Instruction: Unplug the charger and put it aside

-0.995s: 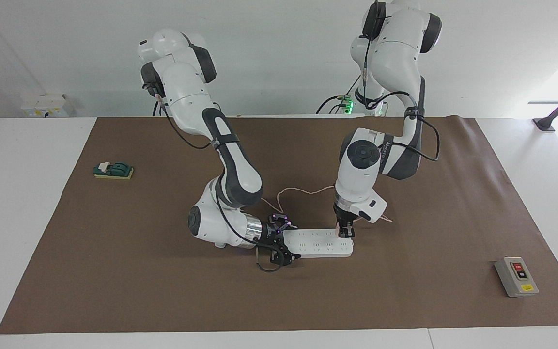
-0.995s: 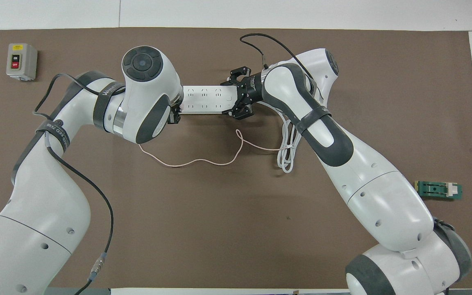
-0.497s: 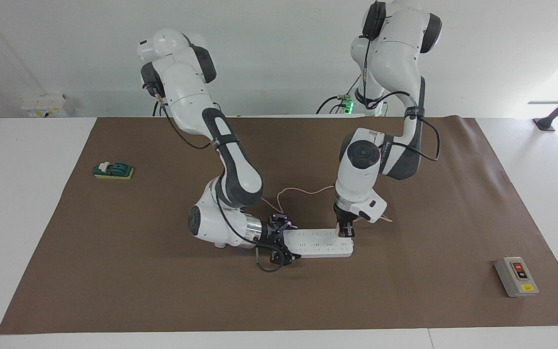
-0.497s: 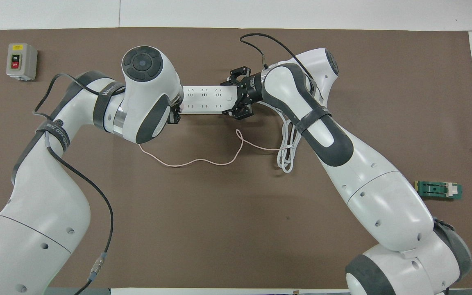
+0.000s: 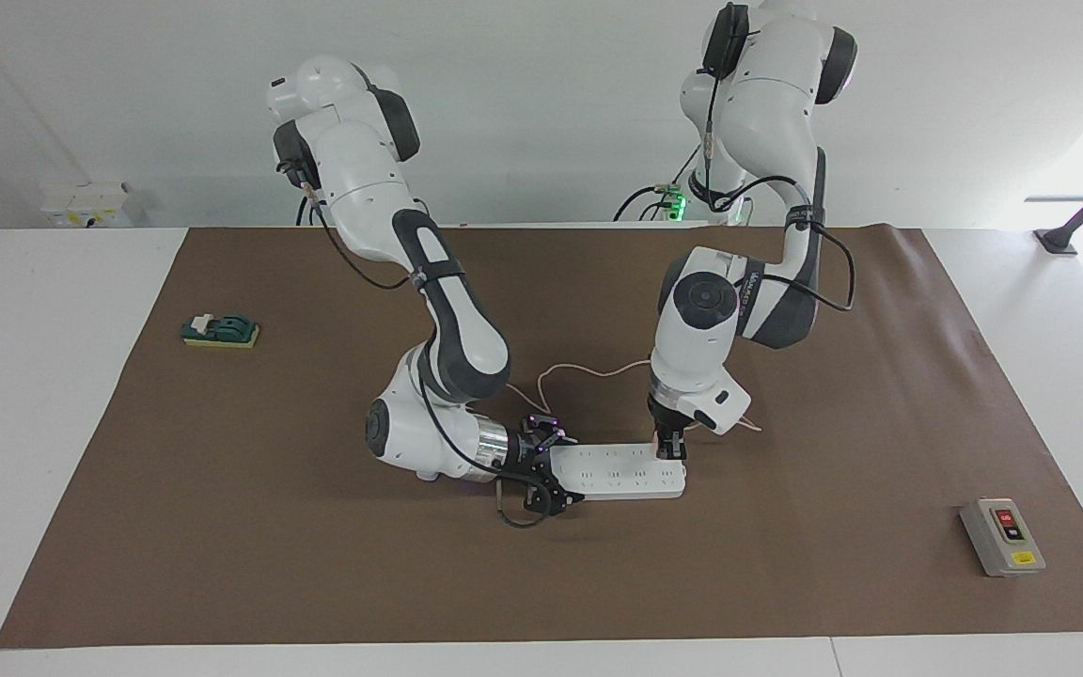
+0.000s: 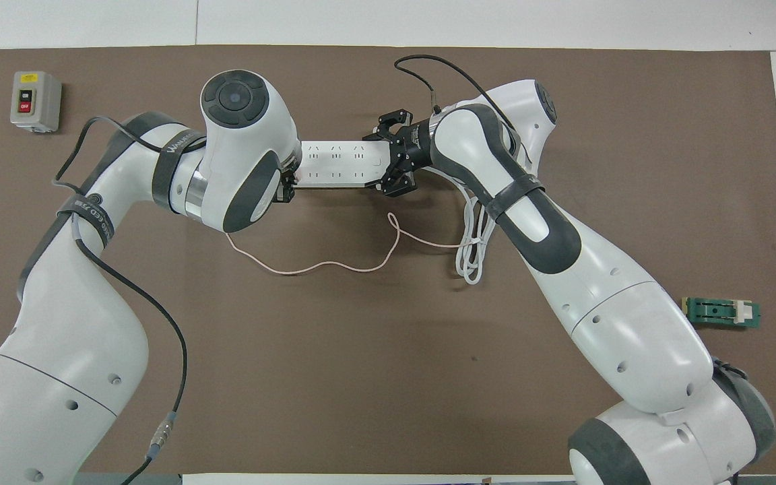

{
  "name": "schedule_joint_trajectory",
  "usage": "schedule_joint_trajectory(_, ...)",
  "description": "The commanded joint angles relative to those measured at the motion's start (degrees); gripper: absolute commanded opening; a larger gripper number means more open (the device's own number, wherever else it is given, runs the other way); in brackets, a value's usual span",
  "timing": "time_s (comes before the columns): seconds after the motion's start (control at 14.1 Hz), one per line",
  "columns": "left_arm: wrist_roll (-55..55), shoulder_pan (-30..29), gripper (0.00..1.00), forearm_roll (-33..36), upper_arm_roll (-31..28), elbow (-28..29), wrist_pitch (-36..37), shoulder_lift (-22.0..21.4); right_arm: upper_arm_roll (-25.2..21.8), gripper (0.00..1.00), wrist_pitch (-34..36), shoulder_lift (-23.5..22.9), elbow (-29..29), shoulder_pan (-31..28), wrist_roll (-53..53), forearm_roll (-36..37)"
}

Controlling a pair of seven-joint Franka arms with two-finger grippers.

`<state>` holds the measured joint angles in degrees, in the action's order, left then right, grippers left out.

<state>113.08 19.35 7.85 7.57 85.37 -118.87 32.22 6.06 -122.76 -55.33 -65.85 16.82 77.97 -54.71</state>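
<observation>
The white power strip (image 5: pixel 617 470) lies mid-table; it also shows in the overhead view (image 6: pixel 337 164). My left gripper (image 5: pixel 671 451) points down onto the strip's end toward the left arm's side, shut there on the charger, whose pink body is hidden between the fingers. The charger's thin pink cable (image 5: pixel 588 369) runs from that gripper over the mat nearer the robots (image 6: pixel 320 268). My right gripper (image 5: pixel 556 470) lies low at the strip's other end, its fingers closed around it (image 6: pixel 391 162).
The strip's thick white cord (image 6: pixel 472 249) lies coiled under my right forearm. A grey switch box (image 5: pixel 1002 536) stands far from the robots at the left arm's end. A green block (image 5: pixel 219 330) lies at the right arm's end.
My left arm's wrist and forearm have shifted slightly; its gripper stays at the strip's end. The right arm and the strip have not moved.
</observation>
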Motion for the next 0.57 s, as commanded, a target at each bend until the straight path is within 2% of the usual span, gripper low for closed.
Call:
schedule_joint_trajectory(0.0, -1.8, 0.0, 0.0, 0.2, -0.5, -3.0, 8.3, -1.3, 0.2, 0.42, -1.1, -1.2, 0.5, 1.5, -2.0, -0.4)
schedule_joint_trajectory(0.21, -2.7, -0.1, 0.0, 0.2, -0.5, -2.3, 8.0, -1.5, 0.3, 0.42, -1.2, -1.2, 0.5, 1.5, -1.9, -0.4)
schedule_joint_trajectory(0.28, -4.6, -0.5, 0.0, 0.1, -0.3, -1.1, 7.8, -2.9, 0.2, 0.46, -1.2, -1.2, 0.5, 1.5, -1.7, -0.4)
schedule_joint_trajectory(0.36, -6.6, -1.2, 0.0, 0.0, 0.3, 1.3, 7.5, -5.0, 0.2, 0.56, -1.2, -1.2, 0.5, 1.5, -1.4, -0.4)
schedule_joint_trajectory(0.5, -12.2, -2.2, 0.0, -1.3, 0.7, 3.1, 7.6, -7.2, 0.1, 0.61, -1.1, -1.0, 0.5, 1.5, -1.3, -0.5)
